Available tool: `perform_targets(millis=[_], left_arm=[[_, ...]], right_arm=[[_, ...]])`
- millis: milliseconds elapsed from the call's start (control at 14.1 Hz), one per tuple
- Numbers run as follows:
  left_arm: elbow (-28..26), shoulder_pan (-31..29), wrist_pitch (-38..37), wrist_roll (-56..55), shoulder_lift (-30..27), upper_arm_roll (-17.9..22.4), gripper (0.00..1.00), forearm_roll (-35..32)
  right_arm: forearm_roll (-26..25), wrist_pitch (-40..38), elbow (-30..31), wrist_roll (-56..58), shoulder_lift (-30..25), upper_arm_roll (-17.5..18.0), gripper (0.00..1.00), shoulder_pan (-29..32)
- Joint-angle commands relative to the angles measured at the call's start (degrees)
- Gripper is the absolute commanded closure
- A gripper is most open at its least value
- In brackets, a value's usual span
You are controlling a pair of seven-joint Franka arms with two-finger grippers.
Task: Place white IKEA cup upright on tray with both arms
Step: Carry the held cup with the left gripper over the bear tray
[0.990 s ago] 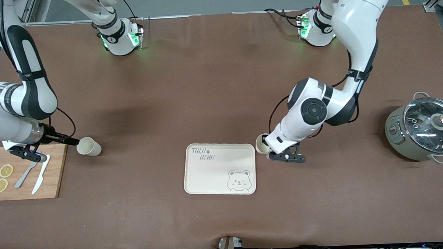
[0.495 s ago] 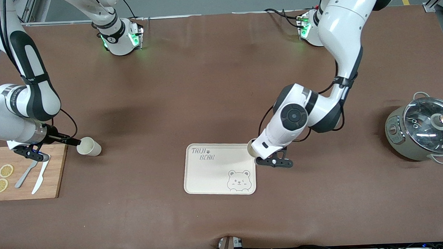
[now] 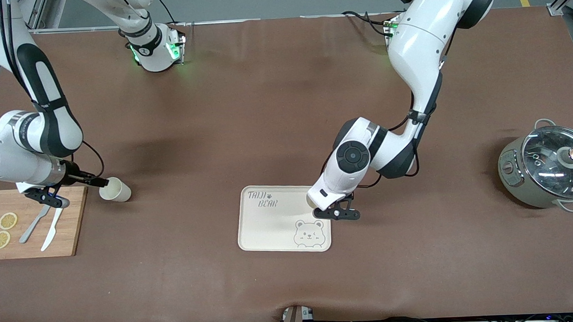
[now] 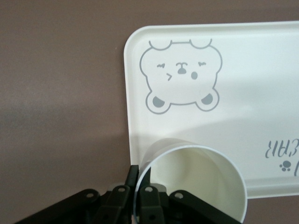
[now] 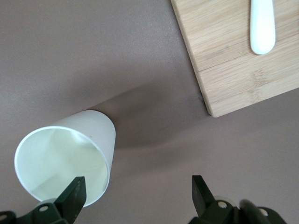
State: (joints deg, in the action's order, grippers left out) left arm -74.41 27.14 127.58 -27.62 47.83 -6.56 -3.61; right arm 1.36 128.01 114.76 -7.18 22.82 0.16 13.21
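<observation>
Left wrist view: left jaws pinch cup (image 4: 191,184) rim over tray (image 4: 261,93); front hides it. Right jaws spread.

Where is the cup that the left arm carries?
The white cup is gripped at its rim by the left gripper, over the cream bear tray's edge nearest the left arm's end.

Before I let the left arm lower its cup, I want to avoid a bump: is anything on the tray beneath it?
Nothing visible. The left pincer holds the cup upright over the tray edge toward the left arm's end; the tray surface is bare apart from its printed bear.
</observation>
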Motion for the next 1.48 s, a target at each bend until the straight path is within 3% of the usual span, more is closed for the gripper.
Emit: perform_targets(millis=[0, 424, 778, 1202, 1414], left_arm=[[1.9, 0.5, 1.3, -0.9, 1.2, 0.5, 1.0, -0.6], [1.8, 0.5, 5.3, -0.9, 2.5, 0.2, 1.0, -0.3], [1.8, 1.0, 5.5, -0.9, 3.1, 0.1, 1.0, 1.6], [1.7, 2.0, 7.2, -2.6, 4.1, 0.1, 1.0, 1.9], [1.6, 2.2, 7.6, -3.6, 4.6, 0.1, 1.0, 1.9]], right_arm=[[0.7, 0.9, 0.5, -0.1, 0.1, 1.1, 0.07, 0.6], [0.7, 2.8, 0.5, -0.2, 1.3, 1.2, 0.39, 0.4], [0.8, 3.8, 0.5, -0.6, 1.7, 1.3, 0.59, -0.8], [0.9, 4.7, 0.3, -0.6, 1.7, 1.3, 1.0, -1.0], [0.9, 4.5, 0.1, -0.6, 1.7, 1.3, 1.0, -1.1]])
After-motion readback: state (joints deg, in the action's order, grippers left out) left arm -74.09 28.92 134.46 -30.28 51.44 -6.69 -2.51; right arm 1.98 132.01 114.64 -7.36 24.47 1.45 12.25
